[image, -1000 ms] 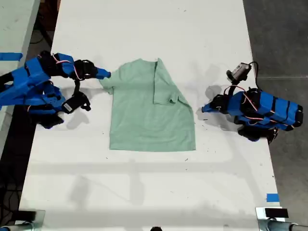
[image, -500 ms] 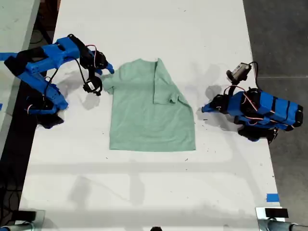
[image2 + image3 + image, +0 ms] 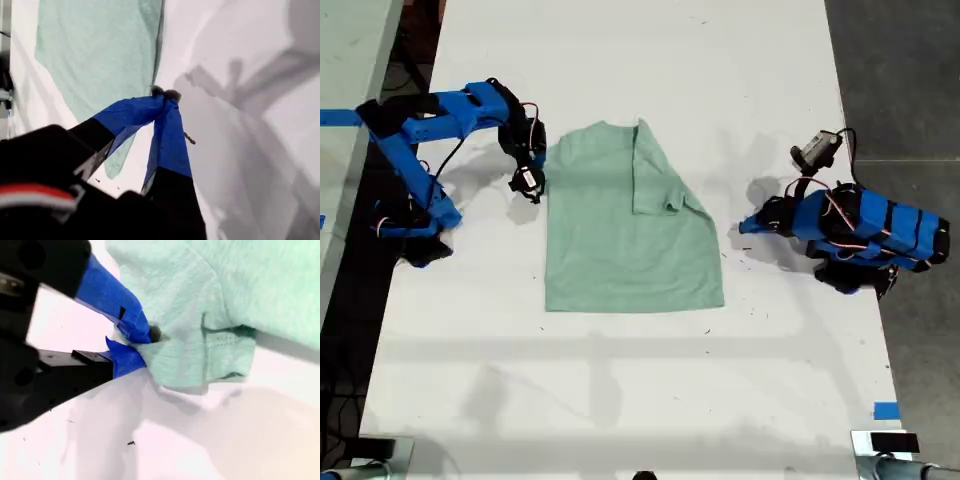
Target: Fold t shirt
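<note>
The pale mint-green t shirt (image 3: 630, 245) lies flat on the white table (image 3: 620, 60), with one sleeve folded over its body. At the exterior view's left, my second gripper (image 3: 533, 172) is shut on the t shirt's (image 3: 225, 300) sleeve edge, the cloth pinched between its blue fingertips (image 3: 135, 325). My first gripper (image 3: 745, 224) rests low at the exterior view's right, a short gap from the shirt's side edge. In its wrist view the first gripper (image 3: 164, 95) is shut on nothing, and the t shirt (image 3: 95, 55) lies just beyond its tips.
A blue tape mark (image 3: 885, 410) sits near the table's front corner on the exterior view's right. Another pale table (image 3: 350, 50) stands off the exterior view's left, and dark floor (image 3: 900, 70) borders the right edge.
The second arm came down and swung over the sleeve at the exterior view's left. That sleeve no longer sticks out, and the shirt shifted slightly left. The first arm has not moved.
</note>
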### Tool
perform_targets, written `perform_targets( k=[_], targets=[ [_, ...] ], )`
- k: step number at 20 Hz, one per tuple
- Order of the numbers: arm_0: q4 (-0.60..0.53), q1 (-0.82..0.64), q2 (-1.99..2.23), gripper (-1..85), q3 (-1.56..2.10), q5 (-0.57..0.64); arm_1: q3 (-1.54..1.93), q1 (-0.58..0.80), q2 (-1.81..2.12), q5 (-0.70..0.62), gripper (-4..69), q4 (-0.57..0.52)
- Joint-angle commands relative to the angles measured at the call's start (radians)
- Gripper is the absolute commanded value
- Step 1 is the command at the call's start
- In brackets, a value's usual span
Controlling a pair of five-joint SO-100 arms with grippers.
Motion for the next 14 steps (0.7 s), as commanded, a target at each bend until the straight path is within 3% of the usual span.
perform_targets(
  k=[1,4,11,12,13,14],
  targets=[
    [0.084,0.023,0.106,-0.2,-0.115,-0.032,0.052,-0.005,0.014,-0.017,-1.7,-0.026],
    [0.25,0.132,0.143,-0.2,-0.397,-0.087,0.052,-0.003,0.014,-0.017,-1.7,-0.026],
    [0.267,0.445,-0.242,-0.2,-1.015,-0.23,0.052,-0.005,0.014,-0.018,-1.7,-0.026],
    [0.262,0.46,-0.29,2.1,-1.052,-0.235,0.052,-0.005,0.014,-0.018,-1.7,-0.026],
    [0.25,0.472,-0.314,17.1,-1.052,-0.232,0.052,-0.005,0.014,-0.02,-1.7,-0.026],
    [0.249,0.479,-0.325,20.2,-1.052,-0.224,0.052,-0.006,0.014,-0.021,-1.7,-0.028]
  ],
)
